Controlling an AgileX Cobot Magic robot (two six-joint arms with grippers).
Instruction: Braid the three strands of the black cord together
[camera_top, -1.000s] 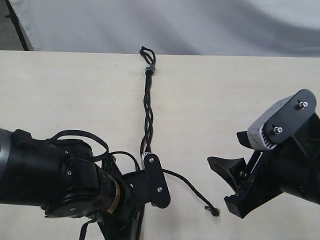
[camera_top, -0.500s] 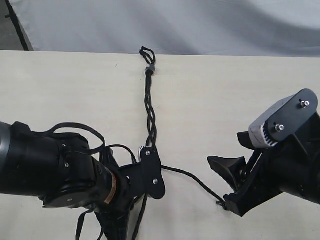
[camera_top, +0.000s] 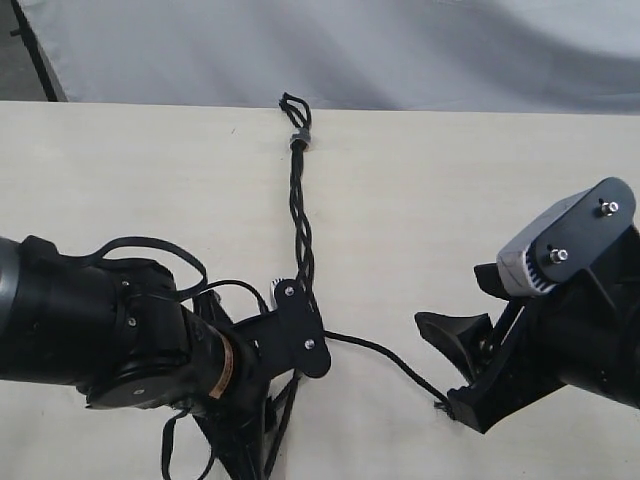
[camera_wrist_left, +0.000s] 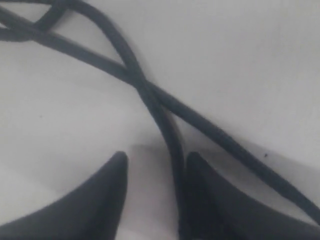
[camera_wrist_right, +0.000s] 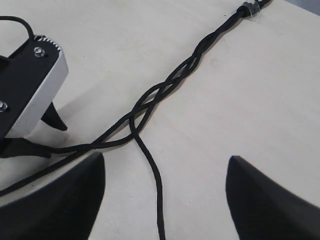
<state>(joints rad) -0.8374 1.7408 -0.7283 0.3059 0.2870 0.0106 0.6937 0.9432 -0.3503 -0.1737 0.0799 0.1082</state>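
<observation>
The black cord (camera_top: 298, 215) lies along the table's middle, with its loop (camera_top: 292, 103) and grey band (camera_top: 298, 138) at the far end and its upper part braided. My left gripper (camera_wrist_left: 156, 165) sits at the braid's lower end. Its jaws stand open, and one strand (camera_wrist_left: 172, 145) runs between them against one finger. A second strand (camera_wrist_left: 235, 147) crosses beside it. A loose strand (camera_top: 385, 357) trails right, its tip beside my right gripper (camera_top: 450, 370). That gripper (camera_wrist_right: 165, 165) is open wide, with this strand (camera_wrist_right: 152, 172) lying on the table between its fingers, untouched.
The pale wooden table (camera_top: 480, 180) ends at a far edge against a white backdrop (camera_top: 400, 50). The left arm's own thick cables (camera_top: 150, 260) loop above its wrist. In the right wrist view the left gripper's body (camera_wrist_right: 30, 85) stands close to the strands.
My left gripper's jaws have parted from shut, and it has shifted a little toward the braid. The loose strand's tip swung over to the right gripper. The right arm stayed still.
</observation>
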